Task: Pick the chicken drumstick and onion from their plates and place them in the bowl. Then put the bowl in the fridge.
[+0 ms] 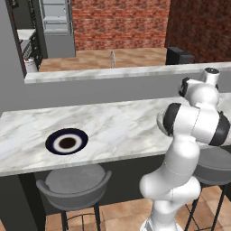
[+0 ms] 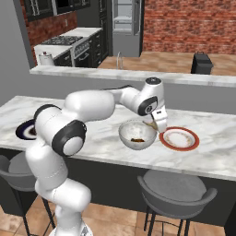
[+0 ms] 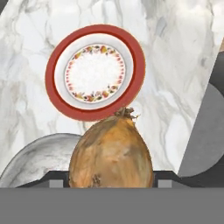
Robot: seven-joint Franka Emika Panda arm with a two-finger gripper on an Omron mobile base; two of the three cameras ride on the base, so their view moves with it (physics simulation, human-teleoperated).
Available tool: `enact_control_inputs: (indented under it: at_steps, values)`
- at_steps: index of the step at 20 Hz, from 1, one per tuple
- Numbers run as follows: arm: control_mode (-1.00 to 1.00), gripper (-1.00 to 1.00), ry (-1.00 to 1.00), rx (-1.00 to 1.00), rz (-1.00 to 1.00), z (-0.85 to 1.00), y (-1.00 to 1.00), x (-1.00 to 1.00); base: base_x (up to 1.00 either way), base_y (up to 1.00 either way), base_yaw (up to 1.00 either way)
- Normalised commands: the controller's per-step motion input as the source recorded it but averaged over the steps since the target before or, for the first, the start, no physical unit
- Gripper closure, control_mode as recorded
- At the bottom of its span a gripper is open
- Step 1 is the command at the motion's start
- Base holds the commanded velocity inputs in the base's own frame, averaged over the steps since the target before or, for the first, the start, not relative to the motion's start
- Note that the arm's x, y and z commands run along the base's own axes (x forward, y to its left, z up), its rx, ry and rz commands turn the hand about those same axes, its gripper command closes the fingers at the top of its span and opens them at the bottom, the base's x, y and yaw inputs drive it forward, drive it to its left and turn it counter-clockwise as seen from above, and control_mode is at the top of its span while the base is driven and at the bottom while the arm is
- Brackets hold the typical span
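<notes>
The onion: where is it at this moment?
The onion sits between the gripper fingers, above the bowl's right rim, beside the red-rimmed plate.

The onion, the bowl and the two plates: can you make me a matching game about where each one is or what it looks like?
Things:
1. onion
2. bowl
3. red-rimmed plate
4. navy-rimmed plate

Descriptions:
A. bare, far along the counter from the others
B. held in the gripper above the counter
C. holds a small brown piece
D. bare, with a flowery ring, right beside the bowl

Pairs: 1-B, 2-C, 3-D, 4-A
</notes>
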Motion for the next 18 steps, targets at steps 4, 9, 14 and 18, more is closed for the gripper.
enact_control_inputs:
  at_steps: [4,9,14,18]
  values:
    - [-1.0,1.0,0.0,0.0,0.0,0.03,0.47,0.16,0.0,0.0,0.0]
    - [-1.0,1.0,0.01,0.0,0.0,0.02,0.36,0.14,0.0,0.0,0.0]
    - [-1.0,1.0,0.06,0.0,0.0,0.0,0.2,0.17,0.0,0.0,0.0]
    - [-1.0,1.0,0.06,0.03,0.0,-0.02,0.1,0.08,0.0,0.0,0.0]
